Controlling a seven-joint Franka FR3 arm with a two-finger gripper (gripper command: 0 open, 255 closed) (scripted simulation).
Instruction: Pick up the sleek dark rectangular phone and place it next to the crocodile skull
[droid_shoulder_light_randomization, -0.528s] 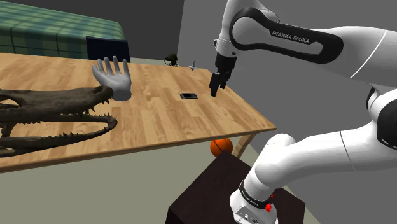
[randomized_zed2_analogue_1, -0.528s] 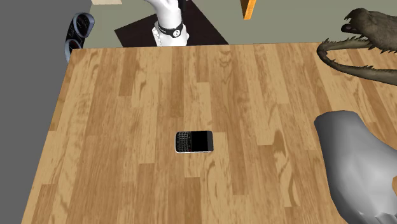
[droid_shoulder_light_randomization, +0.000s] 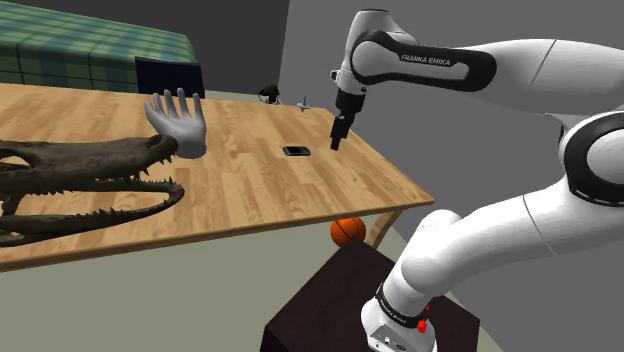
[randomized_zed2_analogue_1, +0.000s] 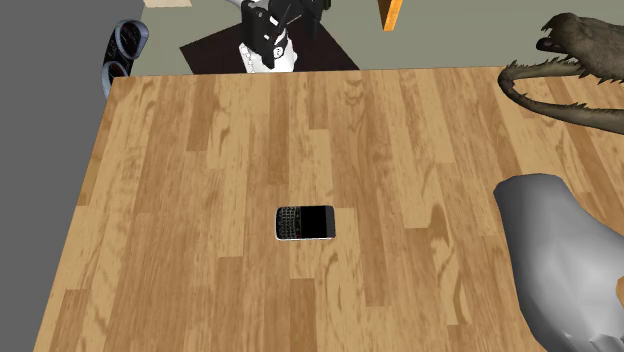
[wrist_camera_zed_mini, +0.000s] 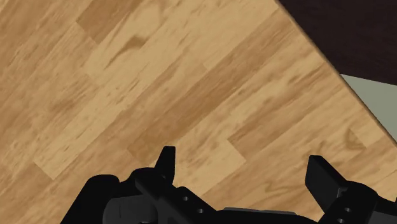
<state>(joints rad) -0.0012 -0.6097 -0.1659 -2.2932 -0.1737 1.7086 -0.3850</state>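
Gripper (droid_shoulder_light_randomization: 336, 146) is open and empty, fingers apart, over bare table (droid_shoulder_light_randomization: 250, 195). It hangs above the phone (droid_shoulder_light_randomization: 296, 151) and off to the shoulder view's right. The phone lies flat near that end of the table, well apart from the skull (droid_shoulder_light_randomization: 90, 180).

Risks:
- The phone is thin and flat, so a low descent likely jams the fingertips on wood, and a high close slips off its edges.
- The gripper isn't centred over the phone, so closing here would grab nothing.

A grey model hand (droid_shoulder_light_randomization: 180, 122) stands upright between phone and skull, so a low carry could clip it. An orange ball (droid_shoulder_light_randomization: 347, 230) sits under the table, out of the way.
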